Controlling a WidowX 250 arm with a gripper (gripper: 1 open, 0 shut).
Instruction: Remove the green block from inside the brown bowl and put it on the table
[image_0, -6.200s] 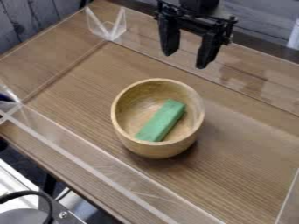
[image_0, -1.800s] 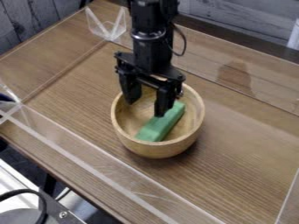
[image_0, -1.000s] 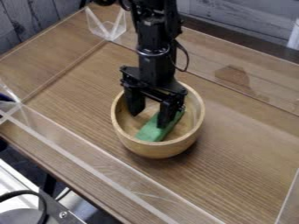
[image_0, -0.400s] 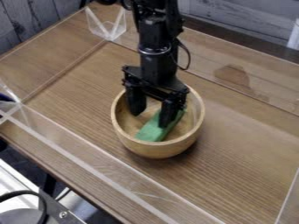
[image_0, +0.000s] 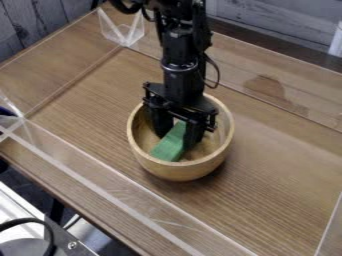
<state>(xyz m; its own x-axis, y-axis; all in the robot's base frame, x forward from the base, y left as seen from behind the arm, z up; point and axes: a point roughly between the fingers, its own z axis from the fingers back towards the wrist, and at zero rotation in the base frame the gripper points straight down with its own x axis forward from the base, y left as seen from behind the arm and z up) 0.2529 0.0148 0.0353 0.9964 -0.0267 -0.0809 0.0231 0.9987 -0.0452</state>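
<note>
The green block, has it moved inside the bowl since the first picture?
Yes, slightly: the visible part of the green block sits nearer the left wall of the brown bowl.

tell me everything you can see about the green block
The green block is a plain, matte, elongated bar inside the round wooden bowl. It lies slantwise, near end toward the bowl's front. The black gripper has closed on its far part, hiding that end; whether it touches the bowl's floor is unclear.
</note>
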